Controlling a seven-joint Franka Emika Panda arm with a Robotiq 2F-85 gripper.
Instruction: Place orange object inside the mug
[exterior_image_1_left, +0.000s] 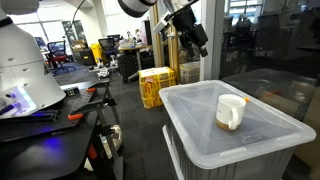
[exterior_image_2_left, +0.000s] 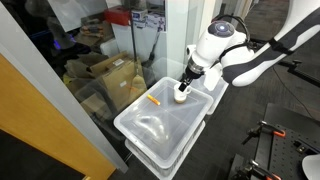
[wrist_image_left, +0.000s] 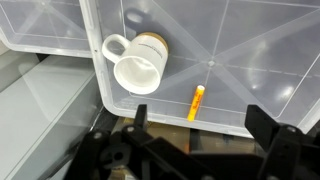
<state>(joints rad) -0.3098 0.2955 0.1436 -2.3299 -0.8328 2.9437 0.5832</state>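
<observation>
The white mug (wrist_image_left: 138, 65) stands upright on the translucent bin lid (wrist_image_left: 250, 50), handle toward the upper left in the wrist view. It also shows in both exterior views (exterior_image_1_left: 231, 110) (exterior_image_2_left: 181, 96). The slim orange object (wrist_image_left: 196, 102) lies flat on the lid near its edge, a short way from the mug and not touching it. It also shows in an exterior view (exterior_image_2_left: 154, 99). My gripper (wrist_image_left: 200, 125) is open and empty, hanging above the lid with the orange object between its fingers in the wrist view. It shows high above the bin in an exterior view (exterior_image_1_left: 185, 30).
The lidded bin (exterior_image_2_left: 160, 125) sits stacked on another bin. Yellow crates (exterior_image_1_left: 155, 85) stand on the floor behind it. A desk with small tools (exterior_image_1_left: 60, 115) is at one side. A glass wall and cardboard boxes (exterior_image_2_left: 110, 75) are close to the bin.
</observation>
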